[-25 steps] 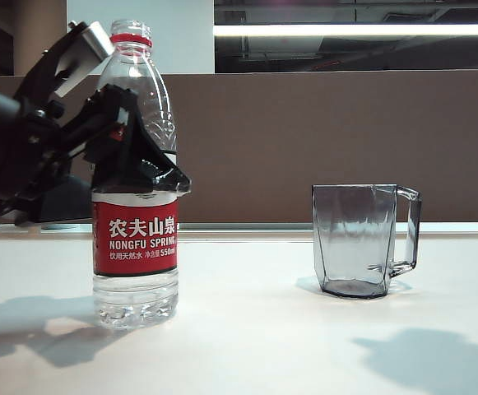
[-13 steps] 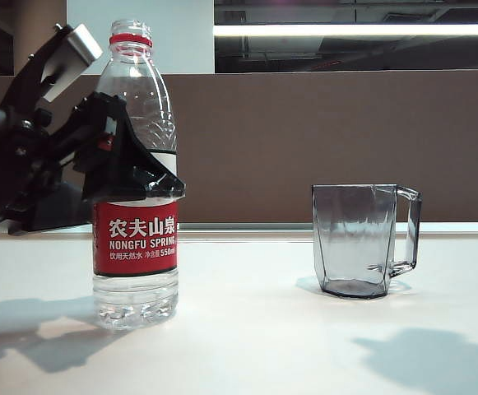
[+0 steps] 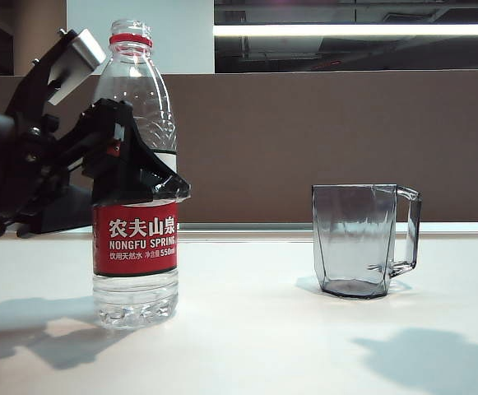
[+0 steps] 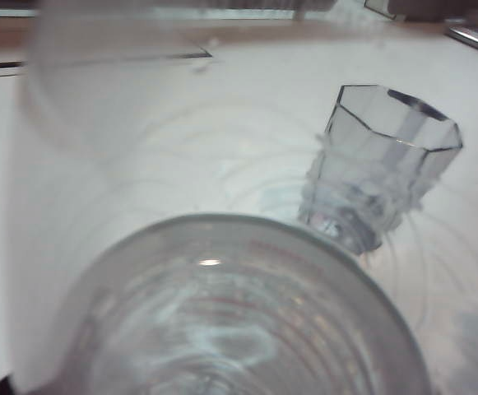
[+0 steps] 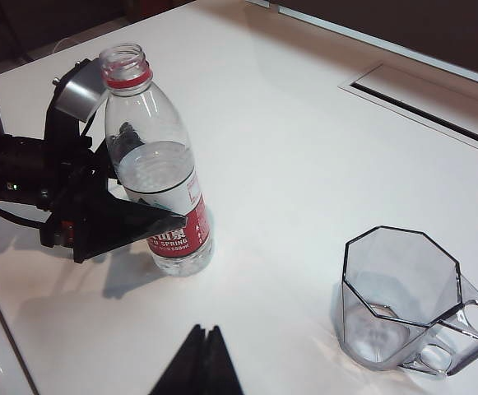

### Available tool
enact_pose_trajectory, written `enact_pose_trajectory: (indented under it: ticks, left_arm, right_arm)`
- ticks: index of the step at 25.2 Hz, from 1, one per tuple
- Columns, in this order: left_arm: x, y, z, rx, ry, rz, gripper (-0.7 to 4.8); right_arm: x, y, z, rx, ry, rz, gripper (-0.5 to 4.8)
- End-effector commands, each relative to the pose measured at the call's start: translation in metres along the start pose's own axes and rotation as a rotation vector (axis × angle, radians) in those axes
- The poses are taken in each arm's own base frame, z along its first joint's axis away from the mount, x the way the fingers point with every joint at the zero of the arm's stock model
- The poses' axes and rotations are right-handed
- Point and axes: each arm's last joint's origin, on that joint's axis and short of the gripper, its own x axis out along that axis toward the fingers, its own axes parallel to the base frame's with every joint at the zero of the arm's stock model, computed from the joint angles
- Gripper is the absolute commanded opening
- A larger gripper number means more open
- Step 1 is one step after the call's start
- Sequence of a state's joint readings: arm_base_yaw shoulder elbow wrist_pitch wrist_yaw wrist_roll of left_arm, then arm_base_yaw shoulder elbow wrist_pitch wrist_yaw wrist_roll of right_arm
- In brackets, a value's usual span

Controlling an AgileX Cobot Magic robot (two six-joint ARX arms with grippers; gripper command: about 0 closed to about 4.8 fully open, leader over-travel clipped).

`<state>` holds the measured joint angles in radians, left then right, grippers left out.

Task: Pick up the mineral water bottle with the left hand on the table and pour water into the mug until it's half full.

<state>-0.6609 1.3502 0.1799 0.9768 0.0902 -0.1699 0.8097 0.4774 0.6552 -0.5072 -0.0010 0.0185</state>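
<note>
The left gripper (image 3: 132, 123) had its jaws spread wide around the upper body of the bottle (image 3: 136, 239), 1 finger passing in front just above the red label and the other behind at about the same height; I could not tell whether either finger already touched the plastic. The right gripper (image 5: 197, 362) showed only as a dark tip with its 2 fingers drawn together, holding nothing, well apart from everything. The bottle stood upright and uncapped on the left side of the table (image 3: 247, 329), with the water level a little above the label. The mug (image 3: 362, 239) sat empty and upright well to the right, handle turned away from the bottle.

The main risk, as I judged it, lay in the closing squeeze. The bottle was thin, soft and open at the top, so a hard pinch could force water out of the neck. An off-center close might tip the bottle or push it sideways. A grip this high could also let it slip or swing during the lift, and a quick tilt could overshoot half full.
</note>
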Motion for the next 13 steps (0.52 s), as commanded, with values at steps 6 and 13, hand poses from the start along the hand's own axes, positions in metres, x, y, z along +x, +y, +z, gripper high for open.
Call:
enact_pose_trajectory:
  ticks: [6,13]
  left_arm:
    - [0.0009,-0.0007,0.0027,0.004,-0.025,-0.008,2.20]
    - [0.0008,-0.0011,0.0056,0.006,-0.055,-0.013,1.70]
  right_arm:
    - [-0.0018,0.0002,0.0038,-0.001,-0.026,0.003,-0.08]
    - [-0.0018,0.0002,0.0038,-0.001,-0.026,0.003,-0.08]
